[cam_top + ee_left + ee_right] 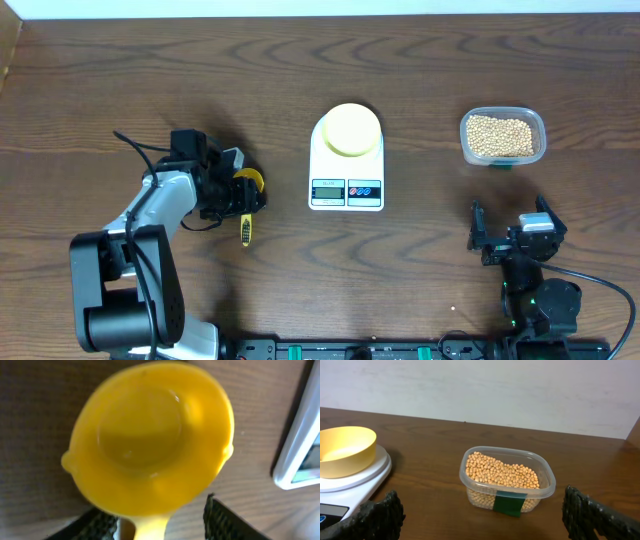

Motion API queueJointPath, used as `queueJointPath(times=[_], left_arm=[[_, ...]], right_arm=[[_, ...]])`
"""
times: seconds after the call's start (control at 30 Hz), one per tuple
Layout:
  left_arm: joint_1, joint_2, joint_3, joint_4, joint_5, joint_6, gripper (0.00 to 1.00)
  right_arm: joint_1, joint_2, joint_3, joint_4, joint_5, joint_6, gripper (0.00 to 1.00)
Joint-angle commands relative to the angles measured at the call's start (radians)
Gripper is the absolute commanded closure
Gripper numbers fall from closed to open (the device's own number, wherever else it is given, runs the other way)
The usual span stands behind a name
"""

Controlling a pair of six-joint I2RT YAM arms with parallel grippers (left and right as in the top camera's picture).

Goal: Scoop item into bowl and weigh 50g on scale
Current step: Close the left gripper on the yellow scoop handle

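Beans, small, hard and apt to roll, are heaped in the clear tub right of the scale, on which the bowl is set. They are judged best lifted with the light, stiff spoon, held by its handle. The handle is straddled by the left gripper, jaws apart. The right gripper is spread wide and empty.

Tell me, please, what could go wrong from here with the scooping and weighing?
1. The left gripper straddles the handle of the yellow spoon with a gap on one side; it may slip when lifted.
2. The tub of beans sits beyond the scale, so the spoon's crossing could knock the bowl on it.
3. The right gripper is open and apart from the tub, which may slide under scooping.
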Motion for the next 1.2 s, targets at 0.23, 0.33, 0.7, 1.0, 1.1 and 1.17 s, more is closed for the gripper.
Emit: queueJointPath(times=[0.23, 0.33, 0.7, 1.0, 1.1, 1.17], left_arm=[[-0.003, 0.077, -0.053, -0.019, -0.042, -0.057, 0.52], [-0.003, 0.077, -0.053, -0.022, -0.049, -0.077, 0.56], [-0.003, 0.077, -0.053, -0.02, -0.048, -0.077, 0.68], [-0.002, 0.077, -0.053, -0.01, -0.047, -0.106, 0.73], [-0.002, 0.077, -0.053, -0.007, -0.02, -0.115, 0.8], [-0.002, 0.077, -0.053, -0.004, -0.002, -0.115, 0.81]], right_arm=[[-0.004, -0.003, -0.004, -0.001, 0.007, -0.003, 0.01], [-0.004, -0.003, -0.004, -0.001, 0.007, -0.003, 0.01], [-0.004, -0.003, -0.004, -0.001, 0.007, -0.003, 0.01], [-0.004, -0.003, -0.004, -0.002, 0.007, -0.003, 0.01], [-0.004, -0.003, -0.004, -0.002, 0.007, -0.003, 0.01], [-0.004, -0.003, -0.004, -0.001, 0.007, -0.003, 0.01]])
